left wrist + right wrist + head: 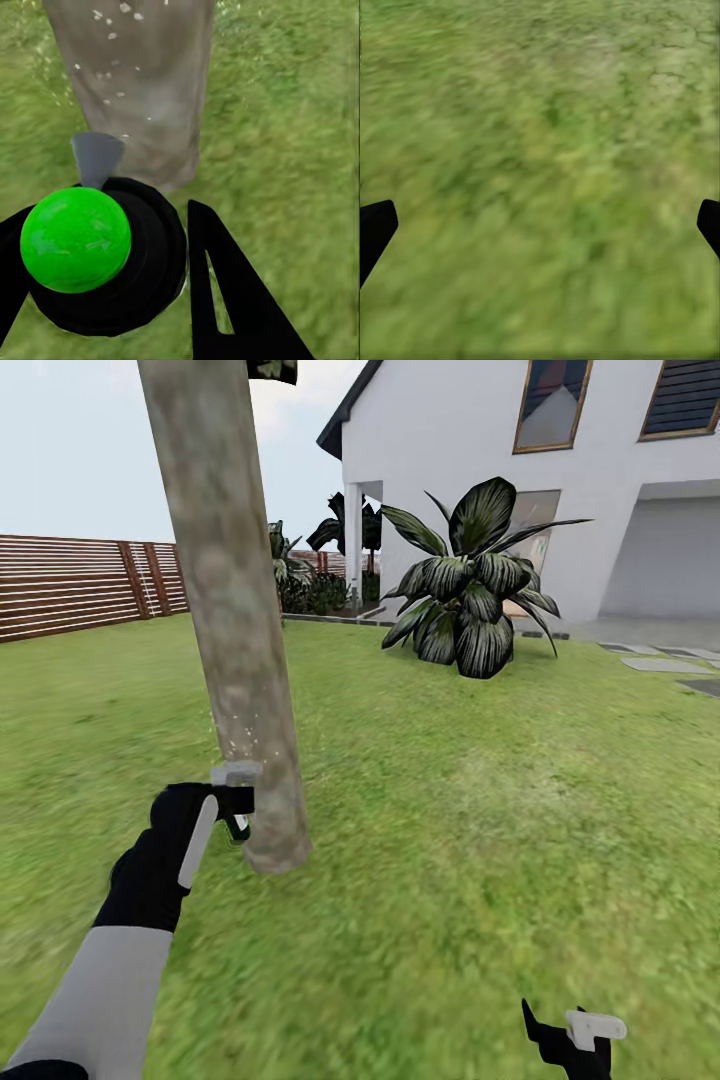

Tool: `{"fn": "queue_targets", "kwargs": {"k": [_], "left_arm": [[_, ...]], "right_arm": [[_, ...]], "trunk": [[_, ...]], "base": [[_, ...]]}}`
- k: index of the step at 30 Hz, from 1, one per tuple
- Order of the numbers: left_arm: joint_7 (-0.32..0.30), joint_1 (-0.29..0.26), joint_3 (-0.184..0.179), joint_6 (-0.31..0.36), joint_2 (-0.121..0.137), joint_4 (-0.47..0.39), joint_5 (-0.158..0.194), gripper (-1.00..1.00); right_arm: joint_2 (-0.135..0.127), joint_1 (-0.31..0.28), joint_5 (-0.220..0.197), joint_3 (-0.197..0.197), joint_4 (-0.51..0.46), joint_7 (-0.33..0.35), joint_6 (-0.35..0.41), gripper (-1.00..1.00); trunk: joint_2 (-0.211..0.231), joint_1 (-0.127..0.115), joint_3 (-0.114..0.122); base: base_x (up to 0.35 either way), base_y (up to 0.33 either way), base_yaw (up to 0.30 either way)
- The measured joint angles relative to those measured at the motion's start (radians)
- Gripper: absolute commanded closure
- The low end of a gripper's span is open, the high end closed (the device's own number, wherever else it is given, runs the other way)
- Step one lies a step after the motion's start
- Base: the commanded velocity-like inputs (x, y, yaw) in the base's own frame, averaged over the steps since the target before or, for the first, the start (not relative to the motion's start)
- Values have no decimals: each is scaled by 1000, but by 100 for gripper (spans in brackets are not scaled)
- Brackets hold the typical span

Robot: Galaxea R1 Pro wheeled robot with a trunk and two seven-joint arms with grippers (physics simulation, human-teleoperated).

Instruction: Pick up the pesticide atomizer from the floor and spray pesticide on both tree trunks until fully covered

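The left gripper [232,800] was clenched around the pesticide atomizer [105,259], holding it low and just beside the base of the tree trunk [225,610], nozzle aimed at the bark so the spray would land at close range. In the left wrist view the bottle's green top sat between the dark fingers [232,292], with the trunk right ahead. A scatter of pesticide [240,735], tiny white specks, hung against the lower trunk; higher up I could make out no specks, so I judged the covering far from finished. The right gripper [580,1035] hung low at the near right over the floor [480,840], fingers spread and holding nothing, kept clear, I supposed, because the spraying needed only one arm. Farther off stood a broad-leaved striped plant [470,595], the white house [600,490] and the wooden fence [70,585] on the far left.
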Motion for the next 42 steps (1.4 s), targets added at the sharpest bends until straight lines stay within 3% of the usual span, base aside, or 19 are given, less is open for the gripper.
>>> {"fn": "queue_targets", "kwargs": {"k": [2, 5, 6, 9, 11, 13, 17, 21, 24, 27, 29, 31, 34, 36, 37, 40, 42], "left_arm": [[1, -31, -2, 5, -25, 0, -4, 100], [1, -53, 1, 9, -21, -3, -16, 100], [1, -56, 5, 10, -16, -7, -16, 100], [0, -61, 76, 12, 39, -16, -15, 100], [-1, -62, 81, 12, 48, -19, -6, 100], [-1, -63, 61, 11, 37, -21, 3, 100], [-1, -77, -26, 16, -7, -21, 4, 100], [-1, -83, -32, 17, -5, -20, -10, 100], [0, -75, -25, 18, 21, -14, -19, 100], [0, -69, -23, 18, 98, -9, -19, 100], [-1, -53, -27, 16, 109, -10, -4, 100], [1, -10, -31, 13, 106, -7, -4, 100], [7, 56, -34, 1, 74, 2, -4, 100], [8, 78, -38, -1, 39, 4, -2, 100], [8, 90, -61, -1, 16, 4, -1, 100], [13, 96, -86, -2, 7, 39, -14, 100], [15, 96, -85, -45, 7, 128, -20, 100]], "right_arm": [[0, 0, 0, 0, 0, 0, 0, -100], [0, 0, 0, 0, 0, 0, 0, -100], [0, 0, 0, 0, 0, 0, 0, -100], [0, 0, 0, 0, 0, 0, 0, -100], [0, 0, 0, 0, 0, 0, 0, -100], [0, 0, 0, 0, 0, -1, 0, -100], [0, 0, -1, -1, 0, 0, 0, -100], [0, 0, 0, 0, 0, 0, 0, -100], [0, 0, -1, 0, 0, 0, 0, -100], [0, 0, -1, 0, 0, 0, 0, -100], [0, 0, 0, 0, 0, 0, 0, -100], [0, 0, 0, 0, 0, 0, 0, -100], [0, 0, 0, 0, 0, 0, 0, -100], [0, 0, 0, 0, 0, 0, 0, -100], [0, 0, 0, 0, 0, 0, 0, -100], [0, 0, 0, 0, 0, 0, 0, -100], [0, 0, 0, 1, 1, 0, 1, -100]], "trunk": [[0, 0, 0], [0, 0, 0], [0, 0, 0], [0, 0, 0], [0, 0, 0], [0, 0, 0], [0, 0, 0], [0, 0, 0], [0, 0, 0], [0, 0, 0], [0, 0, 0], [0, 0, 0], [0, 0, 0], [0, 0, 0], [0, 0, 0], [0, 0, 0], [0, 0, 0]], "base": [[0, 0, 0], [0, 0, 0], [0, 0, 0], [0, 0, 0], [0, 0, 0], [0, 0, 0], [0, 0, 0], [0, 0, 0], [0, 0, 0], [0, 0, 0], [0, 0, 0], [0, 0, 0], [0, 0, 0], [0, 0, 0], [0, 0, 0], [0, 0, 0], [0, 0, 0]]}}
